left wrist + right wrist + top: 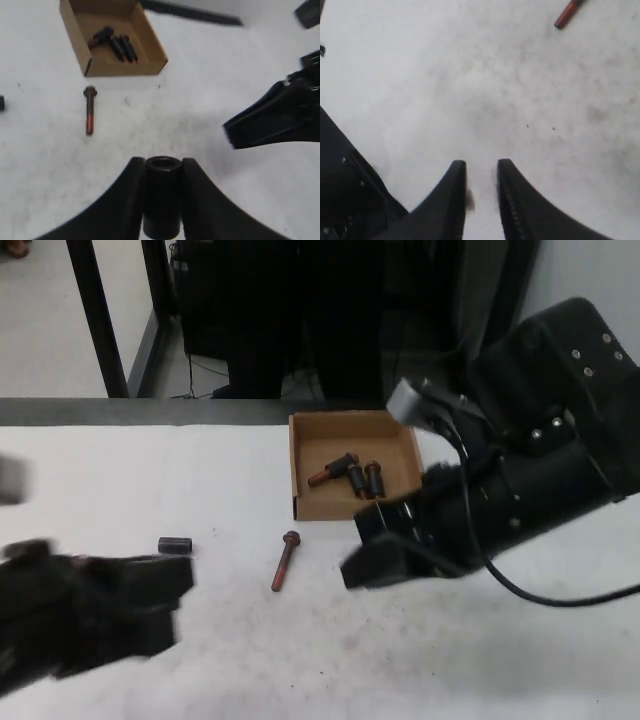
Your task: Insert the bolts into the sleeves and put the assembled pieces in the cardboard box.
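My left gripper is shut on a black sleeve, held upright above the white bench; in the high view that arm is at the near left. A loose reddish bolt lies on the bench in front of the cardboard box. Another black sleeve lies further left. Inside the box lie up to three assembled pieces. My right gripper hangs well above bare bench just right of the bolt, fingers a narrow gap apart with nothing between them.
The bench top is white and bare toward the near edge. The right arm's bulky body rises beside the box's right wall. Dark stands and equipment sit beyond the far edge.
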